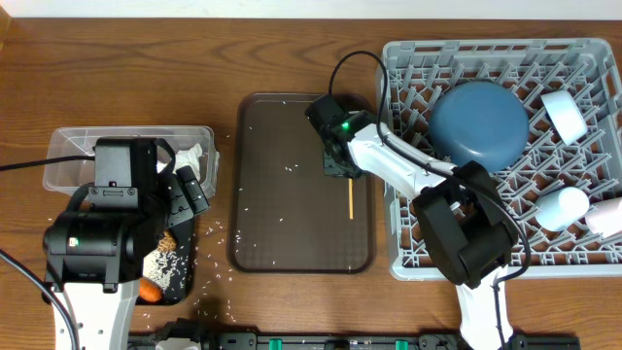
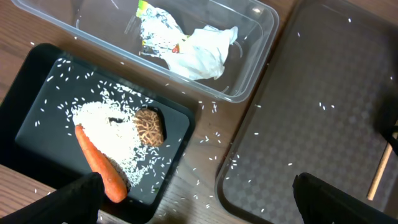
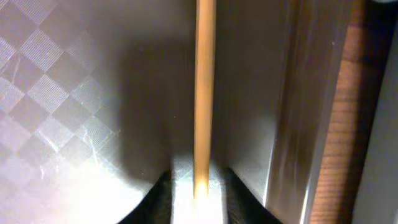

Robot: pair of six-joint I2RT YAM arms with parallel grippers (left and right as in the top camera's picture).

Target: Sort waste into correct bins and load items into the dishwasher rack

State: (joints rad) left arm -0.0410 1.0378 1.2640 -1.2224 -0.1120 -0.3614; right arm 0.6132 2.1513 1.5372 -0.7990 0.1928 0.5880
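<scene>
Right fingers are straddling a chopstick
Right gripper is sitting near the brown tray's right edge, chopstick lying between its fingers; whether they are clamping it is unclear. Left gripper is gaping wide.

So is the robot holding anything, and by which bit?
Left fingers hold nothing. Right fingers straddle one end of the chopstick; whether they pinch it cannot be told.

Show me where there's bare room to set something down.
Free: the brown tray's left and middle, only stray rice, between the clear tub and the chopstick; the table strip beyond the tray; the rack's far-left cells. Crowded: the rack's right side, with blue dish and cups; the black tray, under rice and carrot.
</scene>
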